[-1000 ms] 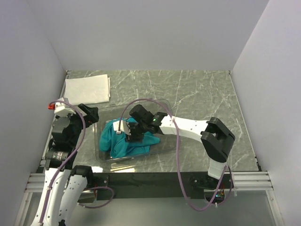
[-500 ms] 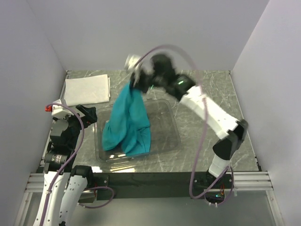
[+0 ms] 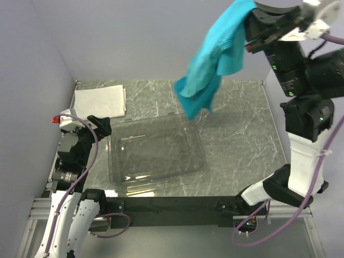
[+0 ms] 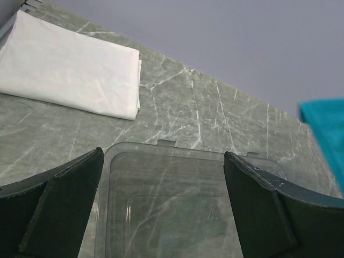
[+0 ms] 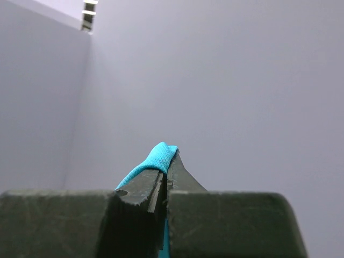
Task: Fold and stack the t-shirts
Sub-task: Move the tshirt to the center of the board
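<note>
Your right claw (image 5: 166, 173), clamped on the teal t-shirt (image 3: 215, 59), has hoisted it out of the clear bin (image 3: 156, 156). It now dangles high over the desk (image 3: 236, 123), ready to spread flat for folding. Your left claw (image 4: 162, 156) waits wide open.

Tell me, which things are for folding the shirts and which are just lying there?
For the job:
- teal t-shirt, hanging high from the right gripper
- white folded piece, lying flat at the far left

Just lying about:
- clear plastic bin, empty, near the middle
</note>
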Available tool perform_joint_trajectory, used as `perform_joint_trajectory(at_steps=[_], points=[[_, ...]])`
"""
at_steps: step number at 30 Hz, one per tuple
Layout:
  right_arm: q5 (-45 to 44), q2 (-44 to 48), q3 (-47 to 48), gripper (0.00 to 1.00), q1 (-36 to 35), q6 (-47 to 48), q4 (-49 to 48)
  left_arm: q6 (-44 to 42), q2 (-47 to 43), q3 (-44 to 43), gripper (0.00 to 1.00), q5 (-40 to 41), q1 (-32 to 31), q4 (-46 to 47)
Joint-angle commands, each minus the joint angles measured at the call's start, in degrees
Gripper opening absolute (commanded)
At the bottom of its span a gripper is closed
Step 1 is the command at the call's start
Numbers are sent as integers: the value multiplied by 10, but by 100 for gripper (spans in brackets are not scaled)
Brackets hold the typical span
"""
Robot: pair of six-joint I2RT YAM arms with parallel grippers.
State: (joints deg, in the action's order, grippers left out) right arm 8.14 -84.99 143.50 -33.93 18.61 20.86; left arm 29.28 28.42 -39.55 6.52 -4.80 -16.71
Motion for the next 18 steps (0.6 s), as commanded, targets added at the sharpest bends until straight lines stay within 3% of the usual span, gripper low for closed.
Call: perform_joint_trajectory(at_steps=[1,6,9,14,18], points=[[-76,2,-1,0,4,32,1,-15,15,-1,99,-12,-1,41],[-97,61,-96,0,23,42,20,-19,22,4,99,-18,-1,57],[-91,111,-204,0,62,27,30,-20,25,6,99,-20,-1,61],[-38,210,-439,0,142,-10,21,-19,26,14,99,-22,-1,66],[23,296,-627,0,180,25,12,-20,30,13,99,-27,-1,65]])
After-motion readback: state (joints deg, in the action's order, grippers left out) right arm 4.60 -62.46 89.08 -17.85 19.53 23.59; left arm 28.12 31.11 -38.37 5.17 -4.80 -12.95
